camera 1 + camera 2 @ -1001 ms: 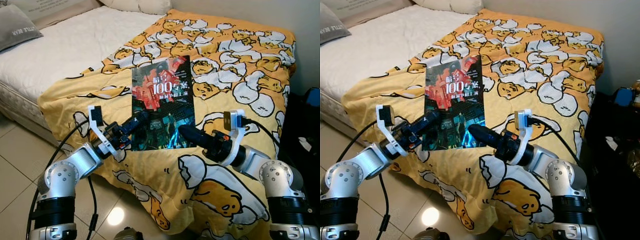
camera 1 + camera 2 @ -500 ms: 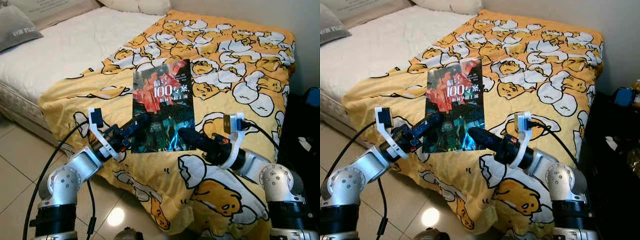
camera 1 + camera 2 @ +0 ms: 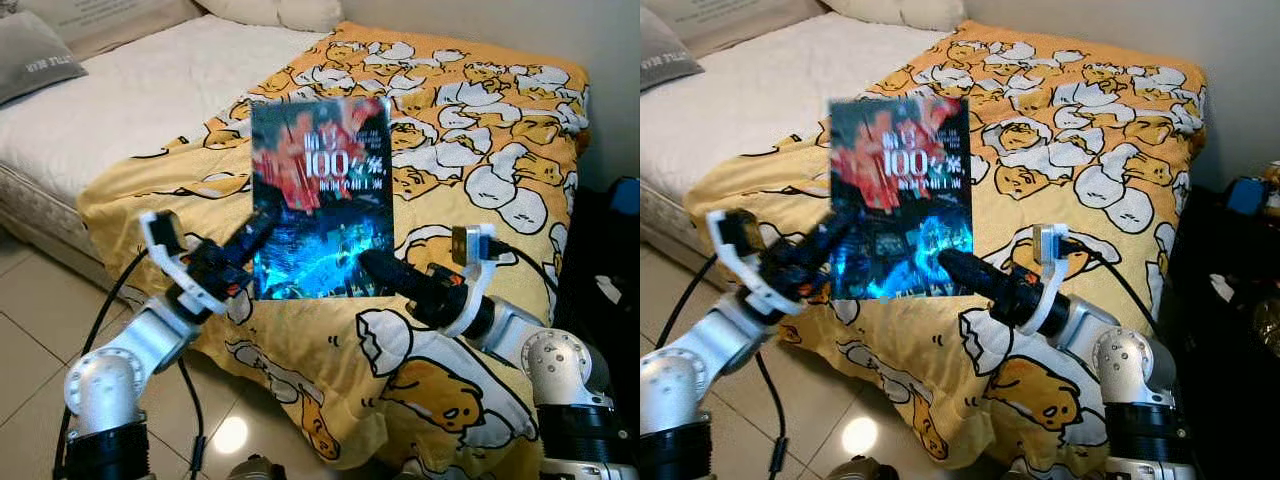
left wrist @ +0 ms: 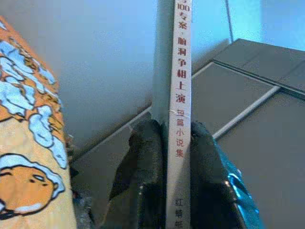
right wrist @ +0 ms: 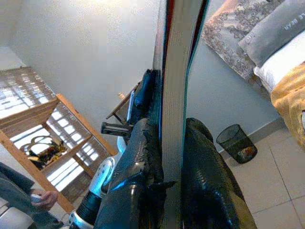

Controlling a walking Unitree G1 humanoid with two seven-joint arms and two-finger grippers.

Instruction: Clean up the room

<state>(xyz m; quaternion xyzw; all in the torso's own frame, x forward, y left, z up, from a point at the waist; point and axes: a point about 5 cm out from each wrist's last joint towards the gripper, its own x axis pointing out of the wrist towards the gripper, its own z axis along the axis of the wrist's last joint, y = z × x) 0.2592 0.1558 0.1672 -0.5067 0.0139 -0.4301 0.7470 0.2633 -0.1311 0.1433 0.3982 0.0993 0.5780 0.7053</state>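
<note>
Left eye view: a book (image 3: 321, 198) is held upright above the yellow blanket (image 3: 480, 150) on the bed (image 3: 120, 100). It is pinched at its lower left edge by the left gripper (image 3: 262, 228) and at its lower right corner by the right gripper (image 3: 372, 266). Only the bottom of the book is held, so the tall cover could tip or slip if the two arms are not moved together.

Right eye view: the same book is seen blurred, which suggests it is in motion; a twist between the two holds could bend it.

Left wrist view: the book's spine is clamped between the two black fingers (image 4: 138, 181), closed firmly on it.

Right wrist view: the page edge is squeezed between the fingers (image 5: 202, 176), closed on the book. A bin (image 5: 237, 143) stands on the floor, and a person's hand (image 5: 40, 200) is seen at the edge.

Compared with a second ago, the book is tipped more upright, where it was already held off the blanket but tilted back before.
</note>
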